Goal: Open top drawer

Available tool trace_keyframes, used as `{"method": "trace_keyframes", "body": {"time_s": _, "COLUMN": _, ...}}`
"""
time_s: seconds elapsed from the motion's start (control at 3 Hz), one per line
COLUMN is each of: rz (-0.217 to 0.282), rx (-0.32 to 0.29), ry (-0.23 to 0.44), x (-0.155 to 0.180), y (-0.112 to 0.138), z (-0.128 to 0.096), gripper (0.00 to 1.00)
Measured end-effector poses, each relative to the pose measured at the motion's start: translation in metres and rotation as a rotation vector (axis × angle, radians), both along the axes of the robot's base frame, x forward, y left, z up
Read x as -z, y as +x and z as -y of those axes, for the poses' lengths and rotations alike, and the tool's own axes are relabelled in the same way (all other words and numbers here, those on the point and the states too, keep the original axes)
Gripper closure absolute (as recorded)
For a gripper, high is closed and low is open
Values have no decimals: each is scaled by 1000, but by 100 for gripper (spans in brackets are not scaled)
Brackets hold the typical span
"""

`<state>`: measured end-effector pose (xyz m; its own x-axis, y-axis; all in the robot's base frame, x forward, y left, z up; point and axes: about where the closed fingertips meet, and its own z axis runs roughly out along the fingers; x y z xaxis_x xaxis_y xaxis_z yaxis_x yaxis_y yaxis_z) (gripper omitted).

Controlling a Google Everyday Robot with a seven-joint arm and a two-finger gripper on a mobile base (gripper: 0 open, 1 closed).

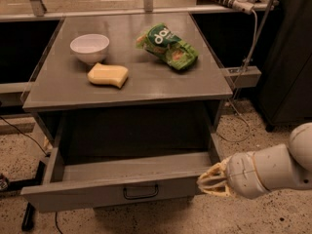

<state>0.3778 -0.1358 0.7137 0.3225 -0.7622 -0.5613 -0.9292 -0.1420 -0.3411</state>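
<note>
The top drawer (pixel 83 199) stands well out; the gripper (pixel 213 180), open or closed I cannot tell, sits against its front corner and could nudge it shut.

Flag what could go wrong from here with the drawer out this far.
The gripper sits at the top drawer's right front corner, away from the handle; a leftward swing could knock the drawer askew. The drawer is already far out, so more pulling might overrun its slides.
</note>
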Motion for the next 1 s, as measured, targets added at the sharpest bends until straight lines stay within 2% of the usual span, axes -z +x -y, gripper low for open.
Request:
{"method": "trace_keyframes", "body": {"time_s": 0.33, "rz": 3, "rx": 2, "ry": 1, "x": -1, "y": -1, "z": 2, "gripper": 81}}
{"method": "trace_keyframes", "body": {"time_s": 1.0, "rz": 3, "rx": 2, "ry": 1, "x": -1, "y": -1, "z": 2, "gripper": 35}}
